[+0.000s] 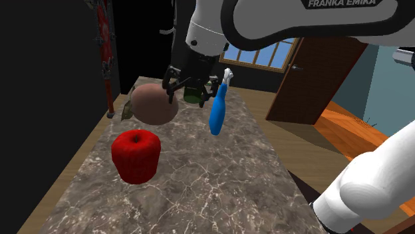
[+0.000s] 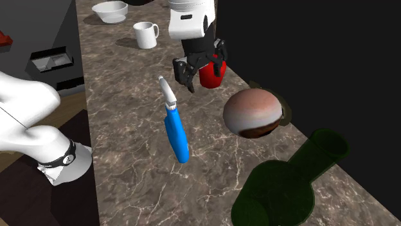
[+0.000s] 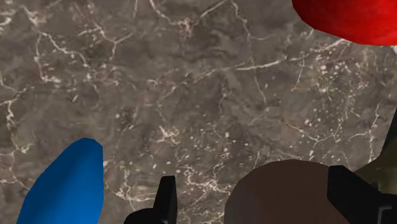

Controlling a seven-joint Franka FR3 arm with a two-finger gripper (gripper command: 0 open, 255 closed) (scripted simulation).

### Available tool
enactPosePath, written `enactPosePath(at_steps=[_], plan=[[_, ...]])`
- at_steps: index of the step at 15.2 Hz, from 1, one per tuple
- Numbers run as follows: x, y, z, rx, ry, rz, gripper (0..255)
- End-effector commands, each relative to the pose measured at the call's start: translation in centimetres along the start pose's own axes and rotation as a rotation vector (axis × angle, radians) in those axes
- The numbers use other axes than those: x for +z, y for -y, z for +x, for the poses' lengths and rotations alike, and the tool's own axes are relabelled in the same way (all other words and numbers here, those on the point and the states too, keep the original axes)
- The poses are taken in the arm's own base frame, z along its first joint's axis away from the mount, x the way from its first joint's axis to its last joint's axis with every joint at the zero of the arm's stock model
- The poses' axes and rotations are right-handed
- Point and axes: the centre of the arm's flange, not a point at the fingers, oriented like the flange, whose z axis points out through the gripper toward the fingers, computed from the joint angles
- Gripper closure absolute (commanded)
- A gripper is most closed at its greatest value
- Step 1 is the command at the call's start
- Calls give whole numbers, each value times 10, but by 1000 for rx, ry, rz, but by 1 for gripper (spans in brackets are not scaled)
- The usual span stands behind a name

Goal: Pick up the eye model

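The eye model (image 1: pixel 154 103) is a pinkish-brown ball with a darker underside, resting on the dark marble counter (image 1: pixel 199 179). My black gripper (image 1: pixel 190 88) hangs above the counter, between the ball and a blue spray bottle (image 1: pixel 218 112). In the second exterior view the gripper (image 2: pixel 200 72) is raised, beyond the eye model (image 2: pixel 254 112). In the wrist view the fingers (image 3: pixel 167 200) stand apart. The brown ball (image 3: pixel 280 191) lies below and between them, close to one finger and well apart from the other. The gripper is open and holds nothing.
A red apple-shaped object (image 1: pixel 136 156) sits nearer the shoulder camera than the ball. A dark green bottle (image 2: pixel 289 186) lies at the counter's far end. A white mug (image 2: pixel 146 34) and bowl (image 2: pixel 110 11) stand well beyond the arm's base in the second exterior view. A black area borders the counter's edge.
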Motion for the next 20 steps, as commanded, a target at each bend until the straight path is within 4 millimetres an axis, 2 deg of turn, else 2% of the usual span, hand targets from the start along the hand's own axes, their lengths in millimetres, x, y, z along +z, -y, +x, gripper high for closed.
enactPosePath(at_steps=[1,12,13,20], plan=[[3,24,4,48,3,11,0],[25,150,53,283,15,63,0],[26,156,57,295,16,65,0],[62,152,53,295,16,65,0]])
